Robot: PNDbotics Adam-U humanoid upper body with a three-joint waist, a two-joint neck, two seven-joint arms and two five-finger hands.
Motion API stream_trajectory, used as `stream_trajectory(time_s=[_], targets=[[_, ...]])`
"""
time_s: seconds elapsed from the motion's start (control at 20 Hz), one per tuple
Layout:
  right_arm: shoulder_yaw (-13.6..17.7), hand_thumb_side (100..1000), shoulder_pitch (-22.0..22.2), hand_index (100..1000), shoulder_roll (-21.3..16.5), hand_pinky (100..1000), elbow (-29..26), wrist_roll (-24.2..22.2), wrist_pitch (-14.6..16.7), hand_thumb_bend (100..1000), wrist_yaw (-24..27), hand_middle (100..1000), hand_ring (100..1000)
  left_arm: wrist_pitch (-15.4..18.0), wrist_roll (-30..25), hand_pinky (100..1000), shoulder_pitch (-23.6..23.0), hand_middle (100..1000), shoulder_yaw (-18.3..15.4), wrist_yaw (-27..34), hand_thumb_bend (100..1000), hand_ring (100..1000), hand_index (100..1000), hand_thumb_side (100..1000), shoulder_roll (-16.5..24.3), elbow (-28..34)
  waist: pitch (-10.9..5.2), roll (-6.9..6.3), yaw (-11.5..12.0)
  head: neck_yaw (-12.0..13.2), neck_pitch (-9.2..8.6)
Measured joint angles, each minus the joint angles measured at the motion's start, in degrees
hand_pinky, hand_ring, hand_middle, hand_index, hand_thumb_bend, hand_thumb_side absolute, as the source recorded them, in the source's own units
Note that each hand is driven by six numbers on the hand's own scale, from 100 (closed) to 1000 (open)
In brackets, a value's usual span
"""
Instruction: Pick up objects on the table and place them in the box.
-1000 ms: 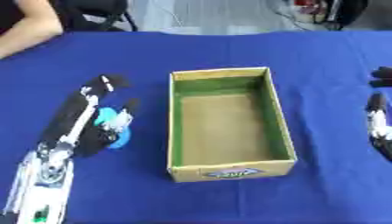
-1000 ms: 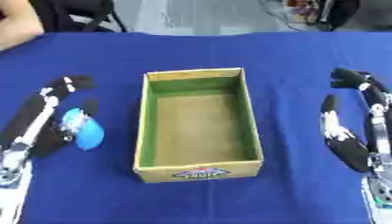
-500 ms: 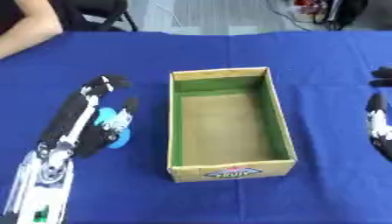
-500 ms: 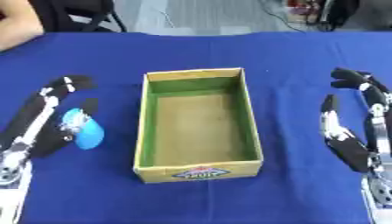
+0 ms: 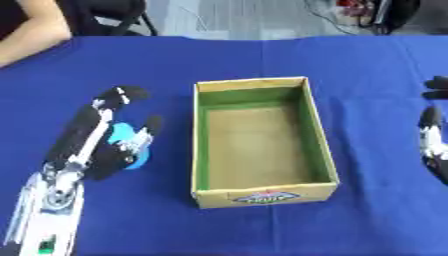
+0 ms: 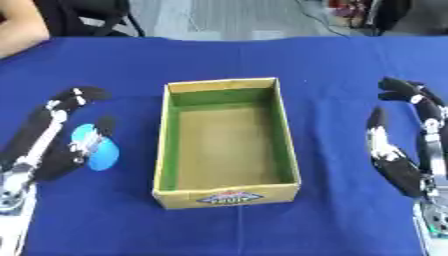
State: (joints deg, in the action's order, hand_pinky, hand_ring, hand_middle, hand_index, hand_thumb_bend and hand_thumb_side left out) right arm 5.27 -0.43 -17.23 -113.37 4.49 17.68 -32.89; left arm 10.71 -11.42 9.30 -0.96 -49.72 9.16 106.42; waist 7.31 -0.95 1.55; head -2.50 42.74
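The left hand [image 5: 96, 145] is seen left of the box [image 5: 261, 192], fingers stretched out and open, with the light blue object [image 6: 93, 151] lying on the blue counter [image 5: 367, 80] beneath the thumb, not yet gripped. The object's long axis is judged to run roughly along the box's long side. The box lies just to the object's right. The right hand [image 6: 409, 145], open and empty, rests right of the box, well apart from the object.

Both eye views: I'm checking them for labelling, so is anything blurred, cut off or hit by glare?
Left eye view: soft throughout, right hand cut by the edge. Right eye view: right hand shows whole, blue object lacks detail; no glare on the box.
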Motion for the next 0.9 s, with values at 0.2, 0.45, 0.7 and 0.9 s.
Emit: stream_trajectory(time_s=[0.2, 0.45, 0.7, 0.9], targets=[[0.0, 634, 0.0, 861, 0.0, 824, 0.0, 0.0, 0.0, 116, 0.0, 729, 688, -4.0, 4.1, 1000, 0.0, 1000, -1.0, -4.1, 446, 1000, 865, 905, 0.0, 0.0, 0.00, 0.00, 0.0, 0.0, -0.01], [0.0, 636, 0.0, 861, 0.0, 824, 0.0, 0.0, 0.0, 120, 0.0, 729, 688, -6.5, 7.6, 1000, 0.0, 1000, -0.9, -5.7, 430, 1000, 865, 907, 0.0, -0.5, 0.00, 0.00, 0.0, 0.0, -0.01], [0.0, 637, 0.0, 861, 0.0, 824, 0.0, 0.0, 0.0, 121, 0.0, 730, 688, -6.8, 7.9, 1000, 0.0, 1000, -0.6, -5.9, 425, 1000, 865, 919, 0.0, -0.9, 0.00, 0.00, 0.0, 0.0, -0.02], [0.0, 638, 0.0, 862, 0.0, 824, 0.0, 0.0, 0.0, 122, 0.0, 730, 687, -6.8, 7.8, 1000, 0.0, 1000, -0.6, -5.9, 425, 1000, 865, 925, 0.0, -1.2, 0.00, 0.00, 0.0, 0.0, -0.39]])
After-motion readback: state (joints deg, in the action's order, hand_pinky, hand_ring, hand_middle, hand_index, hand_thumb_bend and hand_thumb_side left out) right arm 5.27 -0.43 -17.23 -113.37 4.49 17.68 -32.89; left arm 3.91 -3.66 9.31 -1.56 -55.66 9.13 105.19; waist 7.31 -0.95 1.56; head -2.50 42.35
